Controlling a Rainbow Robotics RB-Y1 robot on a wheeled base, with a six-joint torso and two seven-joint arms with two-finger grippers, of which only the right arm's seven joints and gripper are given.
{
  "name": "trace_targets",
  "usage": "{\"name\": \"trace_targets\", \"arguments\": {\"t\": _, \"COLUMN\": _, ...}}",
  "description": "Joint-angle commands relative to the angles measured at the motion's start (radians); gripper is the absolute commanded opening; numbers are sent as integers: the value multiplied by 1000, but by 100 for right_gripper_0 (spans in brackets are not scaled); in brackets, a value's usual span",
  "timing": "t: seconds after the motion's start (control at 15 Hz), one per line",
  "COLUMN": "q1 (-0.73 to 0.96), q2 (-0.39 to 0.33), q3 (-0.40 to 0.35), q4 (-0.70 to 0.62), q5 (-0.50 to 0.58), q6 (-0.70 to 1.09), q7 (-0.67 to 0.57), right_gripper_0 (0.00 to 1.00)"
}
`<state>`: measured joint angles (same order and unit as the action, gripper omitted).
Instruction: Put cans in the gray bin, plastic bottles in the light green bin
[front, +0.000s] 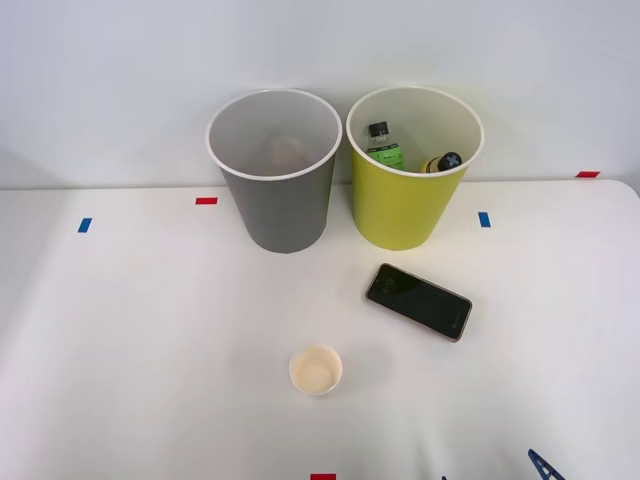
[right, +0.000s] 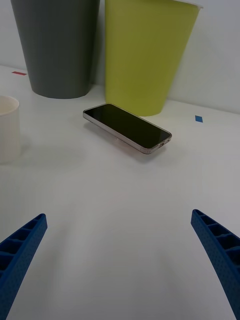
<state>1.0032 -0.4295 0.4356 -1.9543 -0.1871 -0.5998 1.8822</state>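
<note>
Basically looks near done on the bottle side: both plastic bottles sit inside the light green bin (front: 405, 205), the clear one with the green label (front: 383, 143) upright-ish toward the bin's left wall, the yellow one (front: 441, 162) leaning beside it with its black cap up. Gray bin (front: 277, 195) stands just left of the green one, close but I can't tell if touching; its pale inside shows something faint at the bottom, too dim to call a can. No can visible on the table (front: 130, 340). What's left out there isn't task stuff: a phone (front: 418, 300) lying flat, screen up, in front of the green bin, and a cream paper cup (front: 316, 369) upright and open nearer the robot, well apart from both bins. Right gripper (right: 120, 260) is spread wide, fingers (right: 22, 250) at the two corners of the wrist view, nothing between them, low over bare table and aimed toward the phone and bins. A blue fingertip pokes in at the front view's near right edge. My read: sorting is finished or close to it, unless a can is still somewhere out of frame.
</note>
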Motion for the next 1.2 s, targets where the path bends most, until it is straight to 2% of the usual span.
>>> {"name": "trace_targets", "arguments": {"t": 0.07, "q1": 0, "q2": 0, "q3": 0, "q4": 0, "q5": 0, "q6": 0, "q7": 0, "right_gripper_0": 100}}
{"name": "trace_targets", "arguments": {"t": 1.2, "q1": 0, "q2": 0, "q3": 0, "q4": 0, "q5": 0, "q6": 0, "q7": 0, "right_gripper_0": 100}}
